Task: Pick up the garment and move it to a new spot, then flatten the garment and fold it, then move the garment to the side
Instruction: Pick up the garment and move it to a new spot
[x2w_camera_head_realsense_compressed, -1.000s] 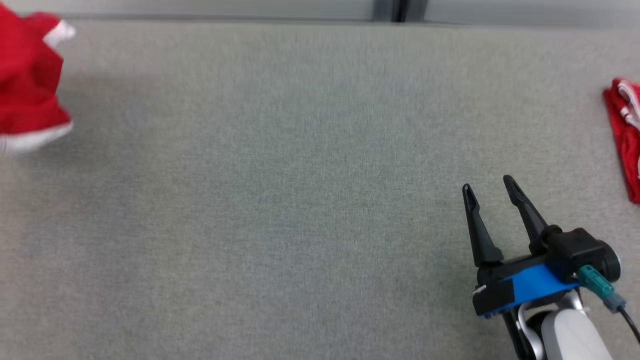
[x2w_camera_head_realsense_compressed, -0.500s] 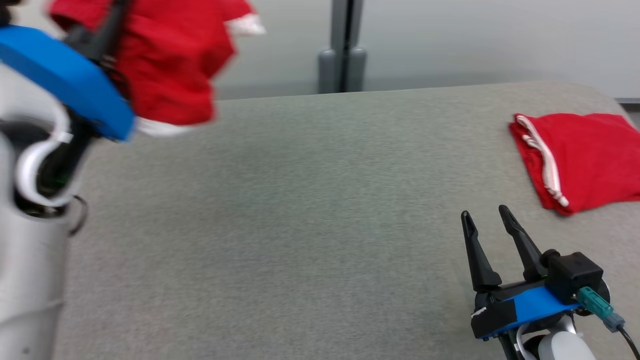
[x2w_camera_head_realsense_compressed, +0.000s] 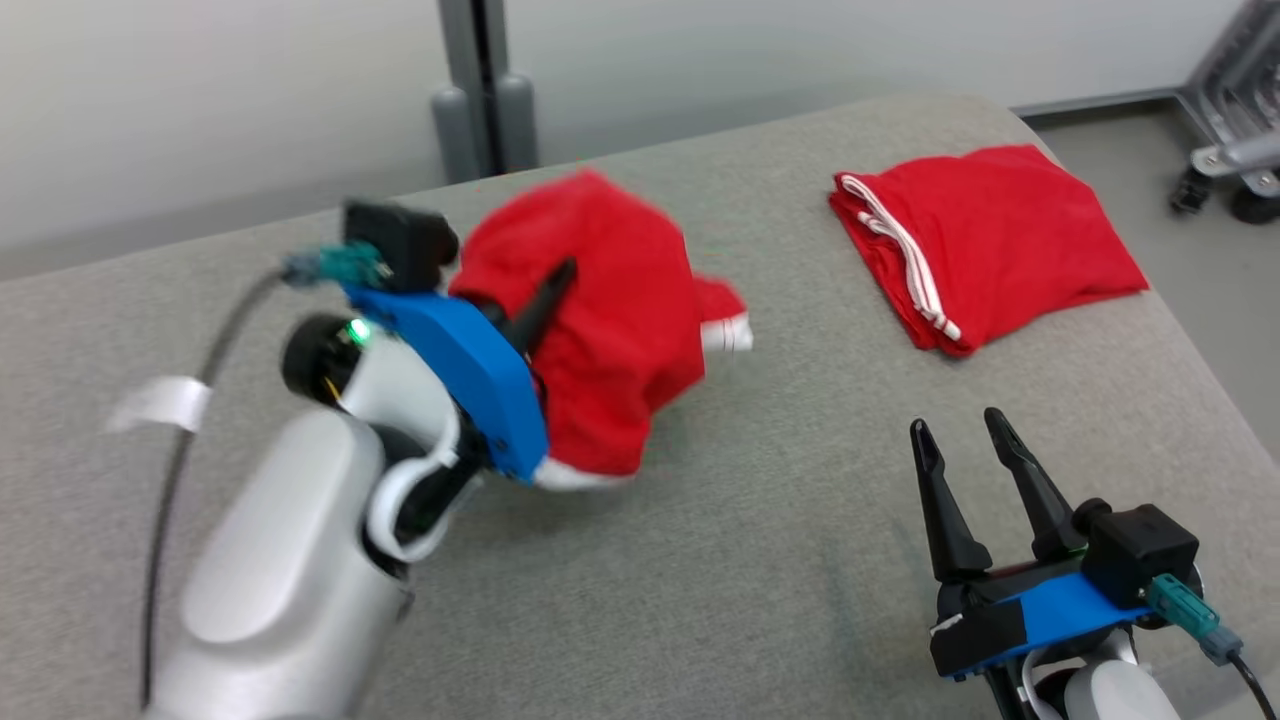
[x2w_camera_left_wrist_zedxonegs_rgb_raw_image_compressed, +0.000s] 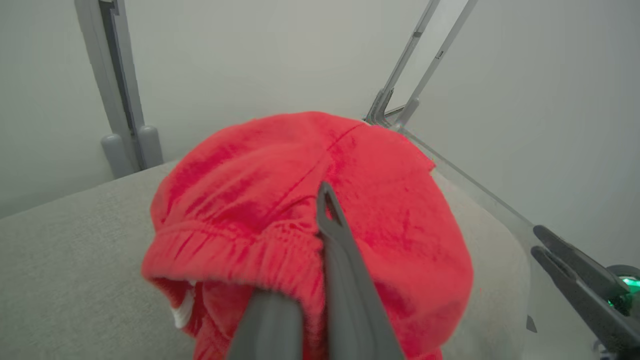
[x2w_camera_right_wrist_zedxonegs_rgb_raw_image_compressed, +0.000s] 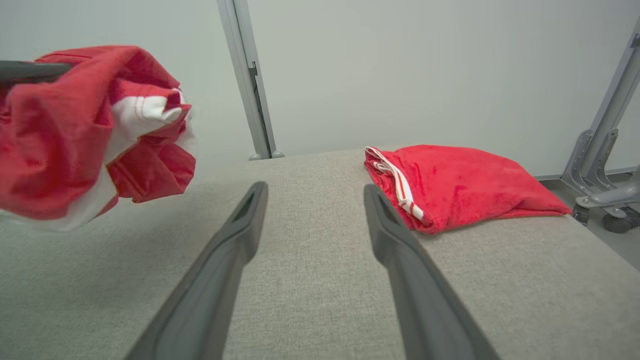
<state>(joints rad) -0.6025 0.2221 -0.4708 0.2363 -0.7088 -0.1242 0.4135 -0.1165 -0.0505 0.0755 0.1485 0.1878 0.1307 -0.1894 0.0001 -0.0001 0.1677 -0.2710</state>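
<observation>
The left gripper's (x2w_camera_head_realsense_compressed: 555, 285) fingers (x2w_camera_left_wrist_zedxonegs_rgb_raw_image_compressed: 345, 280) are pinched shut on the red garment (x2w_camera_head_realsense_compressed: 610, 330) at its elastic waistband. One finger lies on top of the cloth and the other is buried under it. The bunched cloth hangs around and past the tips, lifted above the grey padded table (x2w_camera_head_realsense_compressed: 760, 560). A folded garment (x2w_camera_head_realsense_compressed: 1000, 240), red with white stripes, lies at the table's far right corner. The right gripper (x2w_camera_head_realsense_compressed: 955, 425) hovers near right, fingers spread wide and empty, well apart from both.
</observation>
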